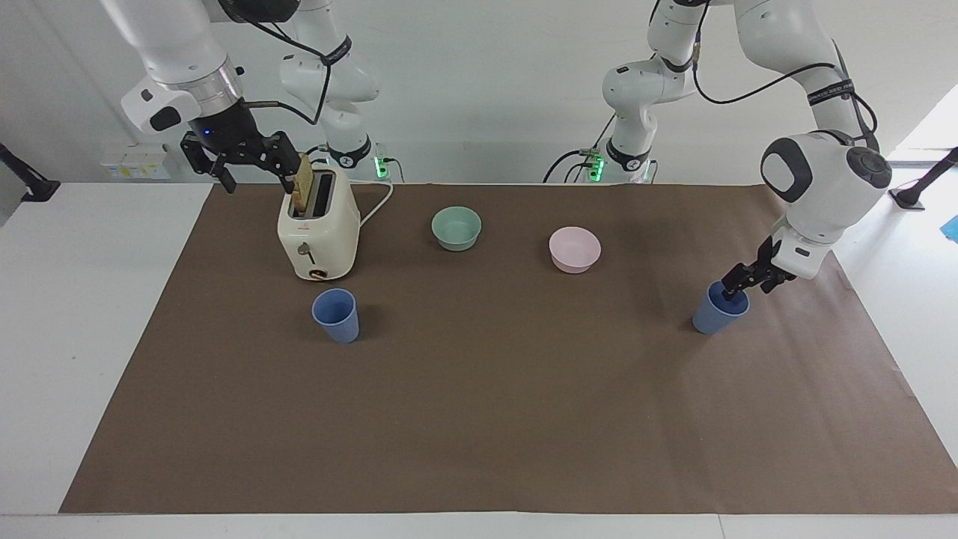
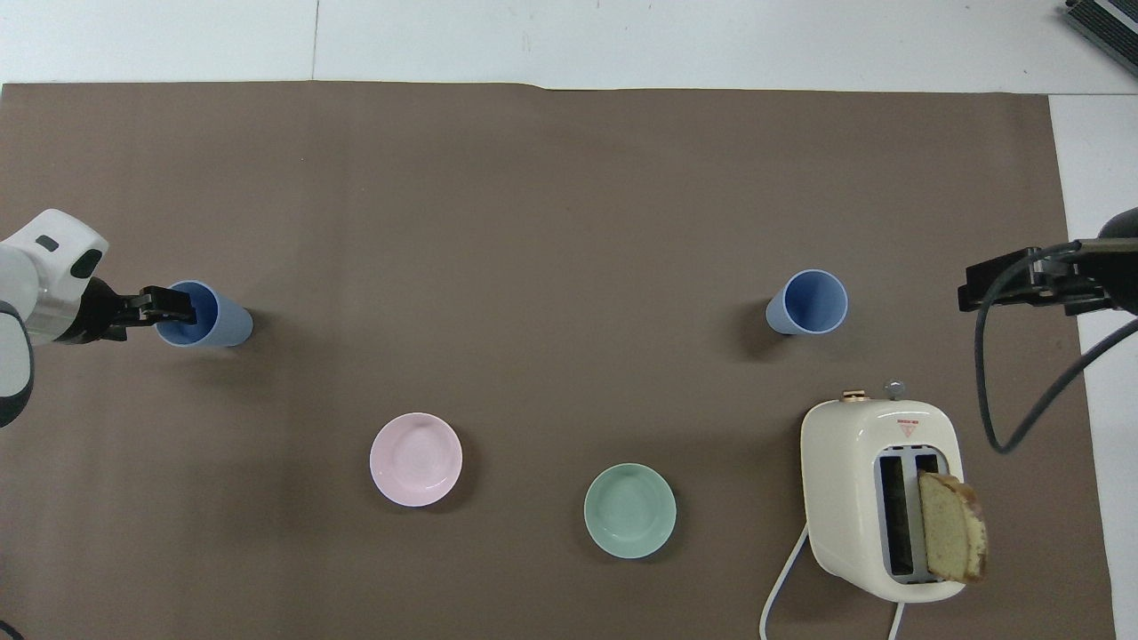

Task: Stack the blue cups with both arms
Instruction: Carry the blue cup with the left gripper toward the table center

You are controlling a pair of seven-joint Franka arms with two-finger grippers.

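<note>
Two blue cups stand upright on the brown mat. One cup [image 1: 336, 315] [image 2: 807, 302] stands in front of the toaster. The other cup [image 1: 715, 314] [image 2: 218, 320] stands toward the left arm's end. My left gripper [image 1: 737, 288] [image 2: 169, 307] is open, tilted down, with its tips at this cup's rim, one finger reaching over the opening. My right gripper [image 1: 254, 168] [image 2: 1005, 283] is open and empty, held up in the air beside the top of the toaster, and it waits there.
A cream toaster [image 1: 318, 232] [image 2: 880, 498] with a bread slice [image 1: 303, 187] [image 2: 951, 524] in one slot stands toward the right arm's end. A green bowl [image 1: 456, 228] [image 2: 629, 511] and a pink bowl [image 1: 575, 249] [image 2: 415, 460] sit nearer to the robots than the cups.
</note>
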